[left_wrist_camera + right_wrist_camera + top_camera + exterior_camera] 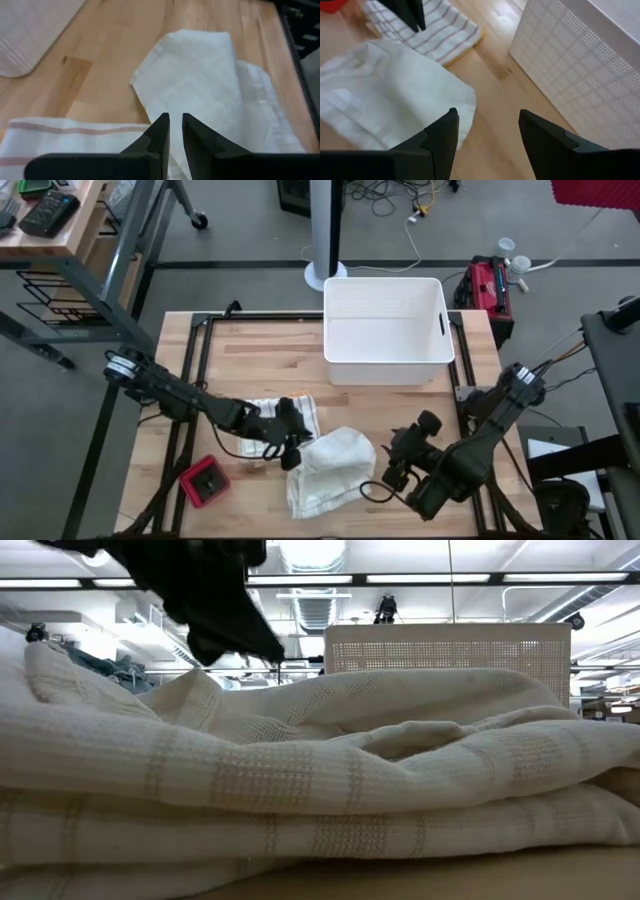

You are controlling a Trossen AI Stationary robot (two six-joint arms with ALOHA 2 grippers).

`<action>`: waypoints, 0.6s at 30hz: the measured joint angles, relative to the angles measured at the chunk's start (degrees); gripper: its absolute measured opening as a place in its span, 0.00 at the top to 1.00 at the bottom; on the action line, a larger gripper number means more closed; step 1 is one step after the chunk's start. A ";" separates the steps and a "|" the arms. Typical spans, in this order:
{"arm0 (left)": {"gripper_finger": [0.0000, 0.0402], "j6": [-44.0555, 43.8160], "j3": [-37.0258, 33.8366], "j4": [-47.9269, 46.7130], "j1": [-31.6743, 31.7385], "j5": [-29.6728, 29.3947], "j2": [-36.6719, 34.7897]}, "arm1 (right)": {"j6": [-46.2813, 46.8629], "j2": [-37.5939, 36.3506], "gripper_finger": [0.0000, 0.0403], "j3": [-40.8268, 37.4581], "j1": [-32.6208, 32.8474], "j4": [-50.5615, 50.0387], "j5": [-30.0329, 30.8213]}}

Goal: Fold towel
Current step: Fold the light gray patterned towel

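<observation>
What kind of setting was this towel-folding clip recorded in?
Probably a robotics lab or workshop: a butcher-block table on a bare concrete floor, loose cables behind it, and exposed ceiling ducting with strip lights.

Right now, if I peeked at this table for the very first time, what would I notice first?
Probably the crumpled white towel lying near the front middle of the wooden table, with the left gripper at its left edge and the right gripper open just to its right. Next, the big white bin at the back, and a small red thing front left.
</observation>
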 joint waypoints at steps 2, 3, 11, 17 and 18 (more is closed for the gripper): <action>0.89 -0.01 0.02 0.22 -0.01 0.00 1.66 | -1.24 -0.02 0.50 -1.07 -0.15 0.59 0.46; 0.88 -0.12 0.01 0.51 -0.14 0.10 2.54 | -1.60 0.02 0.50 -1.43 -0.15 0.58 0.72; 0.87 -2.03 -0.06 3.37 -0.70 3.86 9.81 | -2.68 0.17 0.50 -4.21 -0.52 3.58 1.14; 0.92 -1.53 -0.05 7.92 -3.80 1.80 10.86 | -4.48 0.11 0.51 -4.19 -2.44 3.68 1.15; 0.94 -0.46 -0.05 8.36 -4.32 1.64 10.63 | -4.81 0.11 0.51 -4.19 -2.97 3.79 1.14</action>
